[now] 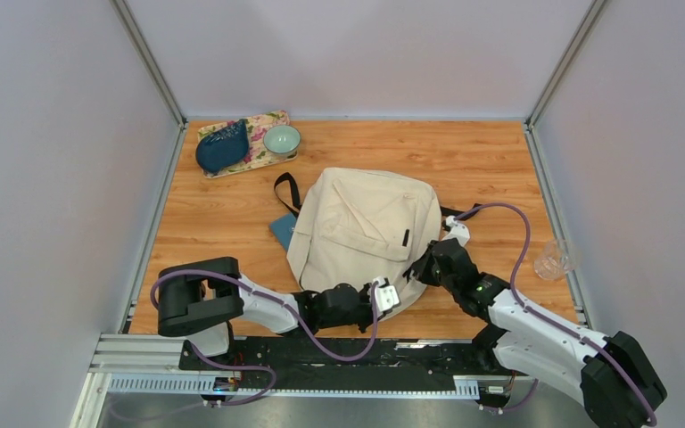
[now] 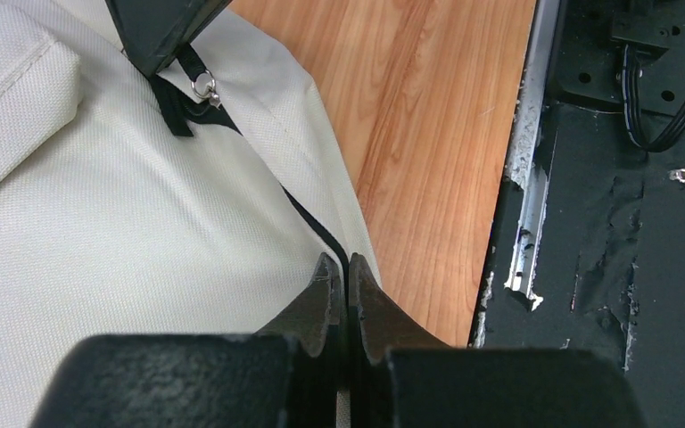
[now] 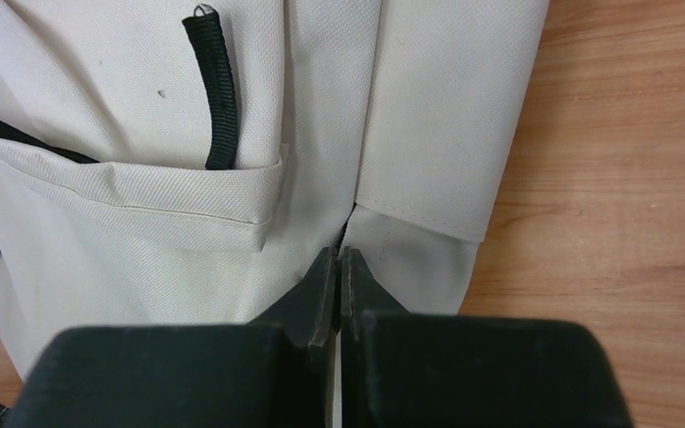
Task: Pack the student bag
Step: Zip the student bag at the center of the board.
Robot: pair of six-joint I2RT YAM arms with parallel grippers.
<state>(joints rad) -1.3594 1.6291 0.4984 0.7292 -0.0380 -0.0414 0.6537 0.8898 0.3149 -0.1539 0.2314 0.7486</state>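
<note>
Student bag (image 1: 361,227): cream, lies flat, front up, mid surface (image 1: 464,160), slightly nearer the arms. Front pocket (image 3: 125,250) faces up, w/ a black webbing loop (image 3: 217,89) sticking out over its top hem. Black strap (image 1: 285,192) trails out at the bag's far-left corner.

L tool (image 2: 346,272): at the bag's near edge, tips pressed together, pinching the bag's rim where the black zip tape runs in btw them. Metal zip pull (image 2: 203,87) sits further up the same zip line, under a dark shape at frame top.

R tool (image 3: 341,263): at the bag's right side, tips pressed together right on a seam where a cloth flap overlaps the body. Touching the cloth; can't tell if any is nipped.

Blue flat item (image 1: 281,230): pokes out from under the bag's left edge.

Far-left corner: floral mat (image 1: 272,119) carrying a dark blue pouch (image 1: 223,147) and a pale green bowl (image 1: 282,139), side by side.

Clear cup (image 1: 555,260): at the right rim of the surface, well apart from the bag.
</note>
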